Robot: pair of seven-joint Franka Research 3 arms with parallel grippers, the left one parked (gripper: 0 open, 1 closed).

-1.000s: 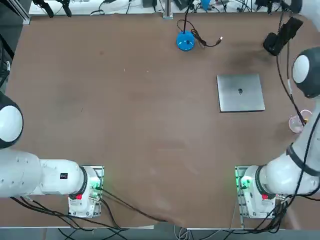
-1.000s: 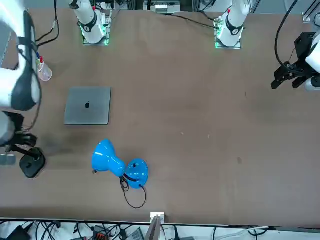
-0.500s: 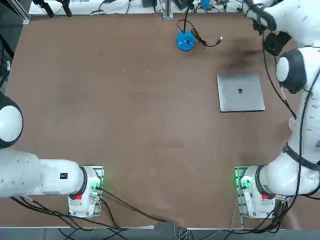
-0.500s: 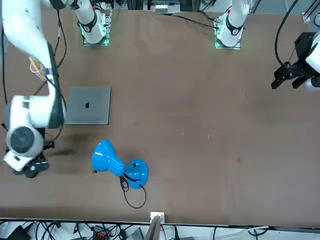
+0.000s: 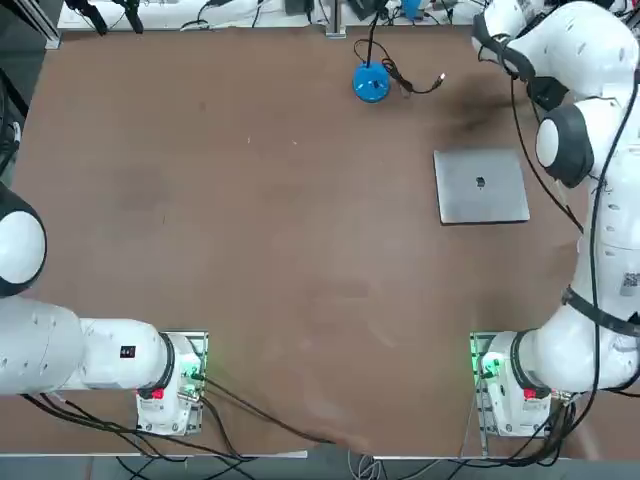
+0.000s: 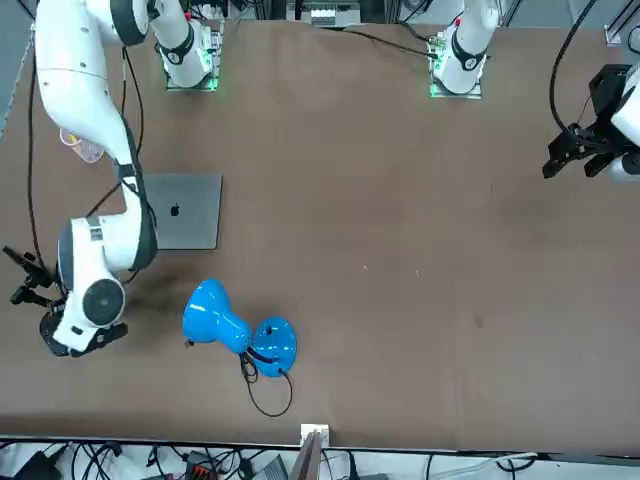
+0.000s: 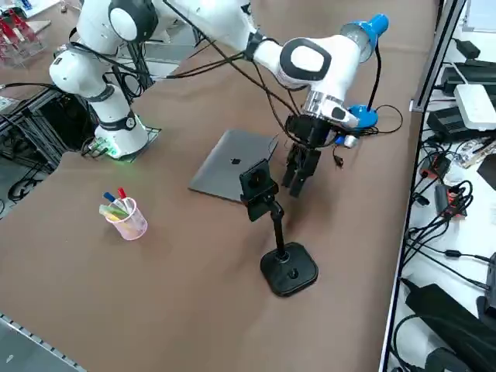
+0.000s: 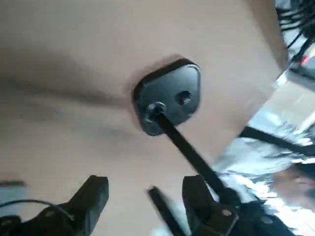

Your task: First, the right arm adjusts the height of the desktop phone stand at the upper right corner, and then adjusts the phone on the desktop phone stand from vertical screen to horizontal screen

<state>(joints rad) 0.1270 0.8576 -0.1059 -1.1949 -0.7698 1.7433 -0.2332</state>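
In the top view the white jointed right arm (image 5: 600,220) covers the black phone stand (image 7: 289,270) and the pen cup; in the front view the stand's base is mostly behind the black right hand (image 6: 85,335), and the arm overlaps one edge of the laptop. The slab at the stand's top is hard to make out: whether it is the phone or just the clamp (image 7: 258,187), I cannot tell. The right wrist view is blurred, and the stand's upper end runs behind one finger there, so contact cannot be judged. There is one stand, one flat silver-grey laptop (image 7: 235,164), one bright blue lamp (image 6: 215,315) with a round base and bell-shaped head, and one translucent pinkish cup (image 7: 130,221) with at least three pens (image 7: 116,203), blue, red and green among them. The stand is matt black, with a rounded-square base (image 8: 170,96) lying flat, a round recess in its top, and a thin jointed pole (image 7: 278,229) rising to the dark slab, which tilts. It stands on the brown worktop (image 5: 280,250) near the right edge, towards the far right corner, apart from the laptop. The hand is open beside the stand's upper part, its two black fingers (image 8: 93,201) spread apart.
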